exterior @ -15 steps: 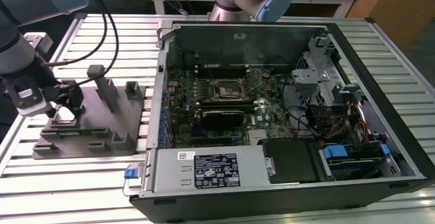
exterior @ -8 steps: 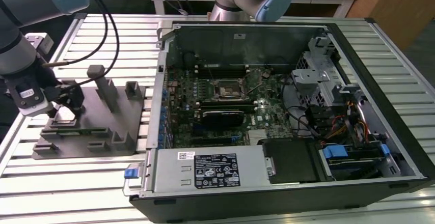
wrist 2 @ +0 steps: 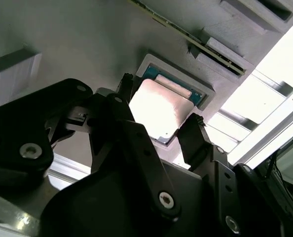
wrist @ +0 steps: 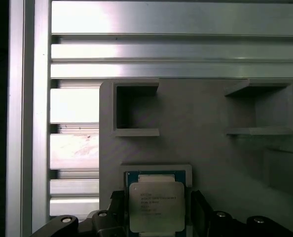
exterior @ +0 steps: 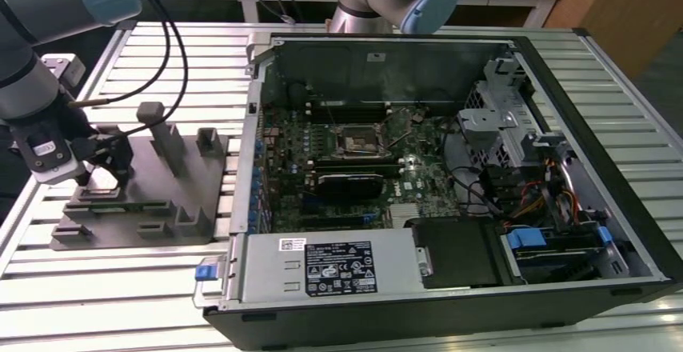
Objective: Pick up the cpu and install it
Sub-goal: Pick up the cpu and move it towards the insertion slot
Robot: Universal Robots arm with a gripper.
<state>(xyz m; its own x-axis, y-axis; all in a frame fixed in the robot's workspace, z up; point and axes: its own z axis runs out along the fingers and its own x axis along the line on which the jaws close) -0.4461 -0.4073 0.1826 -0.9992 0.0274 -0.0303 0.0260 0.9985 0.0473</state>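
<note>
**Jaws straddle the cpu in its fixture pocket**

Over at the exterior view's left, the gripper (exterior: 99, 170) is down on the grey fixture (exterior: 160, 212), well apart from the open computer case (exterior: 555, 232). In both wrist views the cpu (wrist 2: 159, 111) (wrist: 155, 205) lies flat in a shallow square pocket, silver top up. It sits squarely between the spread jaws, one black finger (wrist 2: 195, 131) close on each side, neither clamping it.

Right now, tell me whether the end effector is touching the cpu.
Apart. In the first wrist view the end effector has its fingers flanking the cpu, with grey fixture rim showing between.
</note>
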